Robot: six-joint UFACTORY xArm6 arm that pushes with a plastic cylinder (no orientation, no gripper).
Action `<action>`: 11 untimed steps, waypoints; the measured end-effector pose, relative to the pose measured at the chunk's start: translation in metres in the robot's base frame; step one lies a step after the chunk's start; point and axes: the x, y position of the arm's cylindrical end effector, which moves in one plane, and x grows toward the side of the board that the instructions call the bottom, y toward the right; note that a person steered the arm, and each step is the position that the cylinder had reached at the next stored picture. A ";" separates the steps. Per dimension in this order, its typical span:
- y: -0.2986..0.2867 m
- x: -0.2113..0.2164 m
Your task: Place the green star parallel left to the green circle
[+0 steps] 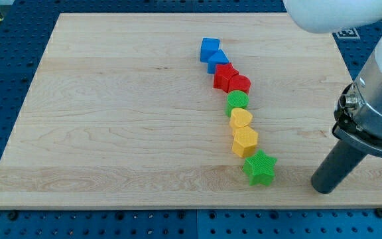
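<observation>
The green star (pixel 259 167) lies near the board's bottom edge, right of centre, at the lower end of a chain of blocks. The green circle (pixel 237 101) sits higher in that chain, up and slightly left of the star. Between them lie a yellow heart (pixel 241 119) and a yellow hexagon (pixel 245 141). My tip (pixel 322 188) rests on the board to the right of the green star, a clear gap away, touching no block.
Above the green circle the chain goes on with a red circle (pixel 240 84), a red star (pixel 225 77), a blue triangle (pixel 217 60) and a blue cube (pixel 209 48). The wooden board (pixel 111 133) ends just below my tip in the picture.
</observation>
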 end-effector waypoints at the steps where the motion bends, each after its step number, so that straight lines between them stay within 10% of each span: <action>1: -0.046 -0.010; 11: -0.235 -0.095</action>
